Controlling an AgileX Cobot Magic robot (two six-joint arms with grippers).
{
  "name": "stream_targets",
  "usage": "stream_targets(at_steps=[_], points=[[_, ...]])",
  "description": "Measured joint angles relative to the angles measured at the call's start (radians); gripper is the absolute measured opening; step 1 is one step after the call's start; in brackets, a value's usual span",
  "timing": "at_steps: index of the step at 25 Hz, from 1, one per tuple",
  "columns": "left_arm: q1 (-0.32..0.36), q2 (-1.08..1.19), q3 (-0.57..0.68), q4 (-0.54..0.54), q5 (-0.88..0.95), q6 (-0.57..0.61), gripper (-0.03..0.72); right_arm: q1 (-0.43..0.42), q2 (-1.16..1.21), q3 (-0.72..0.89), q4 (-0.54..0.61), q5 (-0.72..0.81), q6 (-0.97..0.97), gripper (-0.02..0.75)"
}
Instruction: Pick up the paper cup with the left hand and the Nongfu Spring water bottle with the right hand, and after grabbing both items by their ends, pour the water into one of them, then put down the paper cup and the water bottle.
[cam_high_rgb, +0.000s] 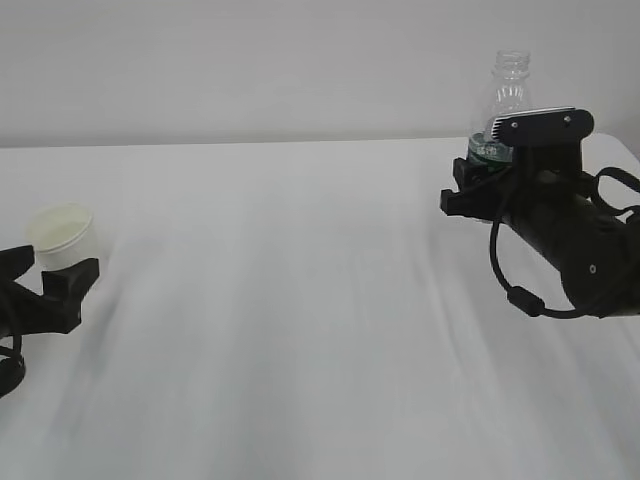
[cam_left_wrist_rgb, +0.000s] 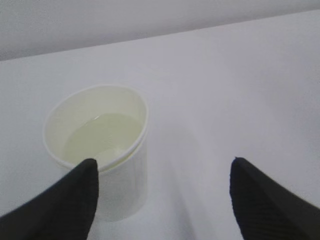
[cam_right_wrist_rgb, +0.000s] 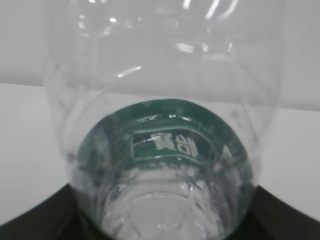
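On a white counter (cam_high_rgb: 300, 320), the left tool (cam_high_rgb: 45, 290) sits low at the near left edge, its two black fingers (cam_left_wrist_rgb: 65, 205) spread wide and released, gripping nothing. Just beyond its fingertips the paper cup (cam_high_rgb: 63, 232) stands upright on the counter; seen from the wrist, one finger crosses in front of the cup's lower wall, and whether it touches cannot be told. Inside the cup lies a shallow pool of clear water (cam_left_wrist_rgb: 102, 137) against the cream lining. Well apart, at the far right, the right tool (cam_high_rgb: 490, 175) is clamped around the green-labelled middle of the Nongfu Spring water bottle (cam_high_rgb: 508, 95), which stands upright with its capless threaded neck rising above the arm. From the right wrist, the ribbed, clear bottle fills the view between dark fingers (cam_right_wrist_rgb: 35, 220).
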Motion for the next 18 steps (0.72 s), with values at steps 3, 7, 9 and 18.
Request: stream_targets(at_steps=[3,7,9,18], points=[[-0.006,-0.039,0.013,0.000,0.000,0.000,0.593,0.000,0.000,0.000,0.000,0.000,0.000,0.456],[-0.006,-0.083,0.023,-0.004,0.000,0.000,0.592,0.000,0.000,0.000,0.000,0.000,0.000,0.456],[-0.006,-0.100,0.024,-0.004,0.000,0.000,0.591,0.000,0.000,0.000,0.000,0.000,0.000,0.456],[-0.006,-0.153,0.024,-0.005,0.000,0.000,0.591,0.000,0.045,0.000,0.000,-0.078,0.000,0.456]])
